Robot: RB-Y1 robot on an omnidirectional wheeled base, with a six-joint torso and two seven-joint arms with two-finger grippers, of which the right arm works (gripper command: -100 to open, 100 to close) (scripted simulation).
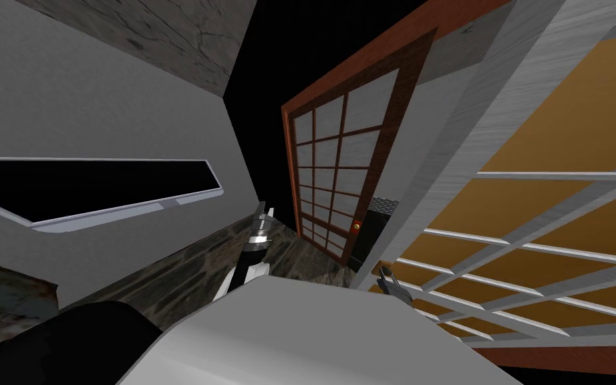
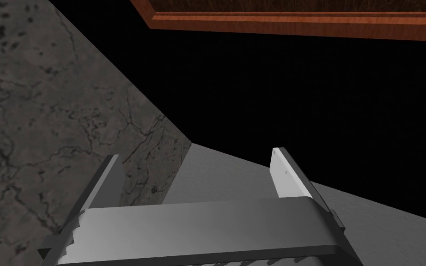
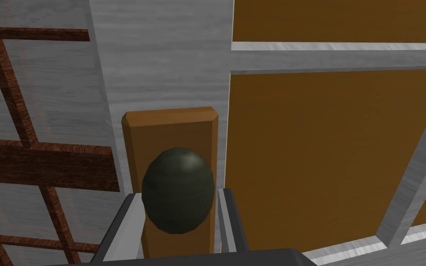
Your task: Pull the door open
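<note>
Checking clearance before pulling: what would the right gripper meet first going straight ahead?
The right gripper clasps the dark knob; straight on, its fingertips would likely meet the brown plate behind it first, though depth is unclear.

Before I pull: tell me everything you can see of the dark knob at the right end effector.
The knob is a dark, greenish-black ball with a dull sheen, slightly egg-shaped and faintly faceted at its edge. It stands out from an oblong orange-brown backplate with bevelled corners, mounted on the door's grey stile beside an orange panel. The right end effector straddles it, its two fingers close against the knob's sides, apparently gripping it.
</note>
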